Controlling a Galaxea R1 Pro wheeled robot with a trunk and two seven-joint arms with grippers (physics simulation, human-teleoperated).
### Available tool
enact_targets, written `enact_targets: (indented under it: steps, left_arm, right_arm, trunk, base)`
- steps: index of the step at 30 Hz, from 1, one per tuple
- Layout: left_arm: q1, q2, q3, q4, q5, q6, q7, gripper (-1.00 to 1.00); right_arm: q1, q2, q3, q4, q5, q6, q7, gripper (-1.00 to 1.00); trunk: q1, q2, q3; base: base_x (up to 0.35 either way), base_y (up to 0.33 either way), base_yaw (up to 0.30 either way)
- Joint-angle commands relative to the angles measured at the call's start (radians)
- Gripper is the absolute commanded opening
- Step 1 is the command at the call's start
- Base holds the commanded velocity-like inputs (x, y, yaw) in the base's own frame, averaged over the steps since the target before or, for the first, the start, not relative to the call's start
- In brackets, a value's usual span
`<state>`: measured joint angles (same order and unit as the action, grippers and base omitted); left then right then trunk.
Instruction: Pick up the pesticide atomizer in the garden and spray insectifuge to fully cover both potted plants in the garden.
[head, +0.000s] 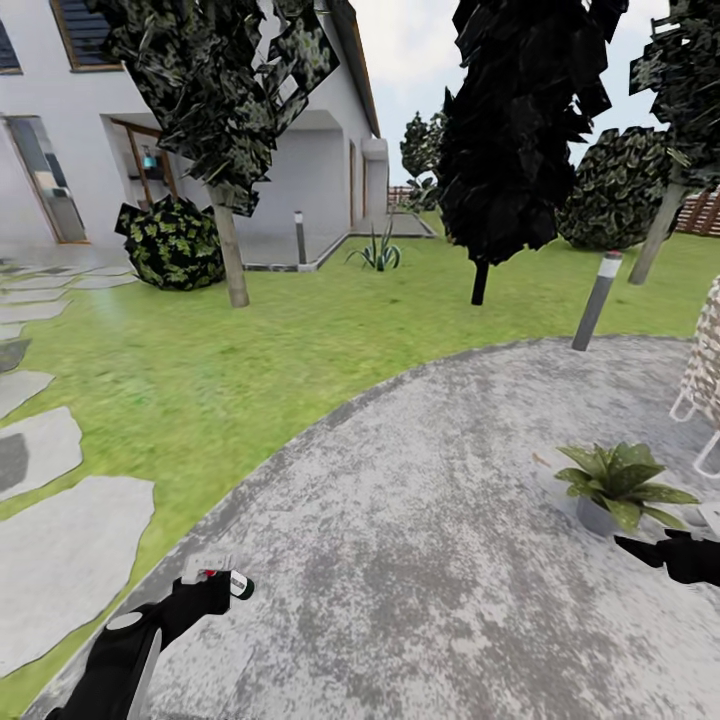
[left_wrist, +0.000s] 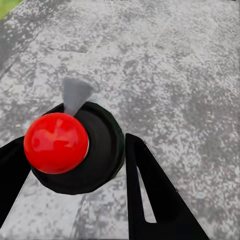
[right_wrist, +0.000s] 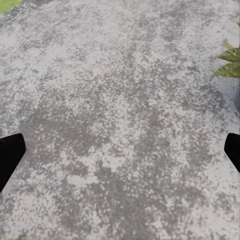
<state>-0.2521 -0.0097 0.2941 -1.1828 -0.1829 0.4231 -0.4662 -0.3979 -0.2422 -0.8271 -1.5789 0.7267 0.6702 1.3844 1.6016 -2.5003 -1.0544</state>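
Atomizer at seven o'clock, clamped in my left end effector; pickup done, I judge. Long axis roughly level, red-knobbed cap end facing the wrist camera; the grey nozzle points toward the top of that camera's view. Potted plant at four o'clock, spraying outstanding. Right end effector spread, empty, near it.

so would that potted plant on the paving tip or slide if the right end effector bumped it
Probably slide rather than tip: the potted plant sits low, its pot barely showing under wide leaves. The leaves look floppy, so a nudge from the right end effector would likely bend them first. The mottled grey paving looks rough, so some drag is likely.
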Motion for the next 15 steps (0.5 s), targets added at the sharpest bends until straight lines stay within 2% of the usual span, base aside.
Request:
enact_targets:
  steps: [1,15]
  left_arm:
    - [-0.001,-0.001,0.003,-0.001,-0.009,0.003,-0.009,-1.0]
    - [-0.001,-0.001,0.004,0.0,-0.009,0.003,-0.009,-1.0]
  right_arm:
    - [-0.001,0.0,-0.001,-0.001,0.007,0.009,0.008,1.0]
    - [-0.001,0.0,-0.001,-0.001,0.006,0.009,0.008,1.0]
  trunk:
    - [0.0,0.0,0.0]
    - [0.0,0.0,0.015]
  base:
    - [0.0,0.0,0.23]
    - [0.0,0.007,0.23]
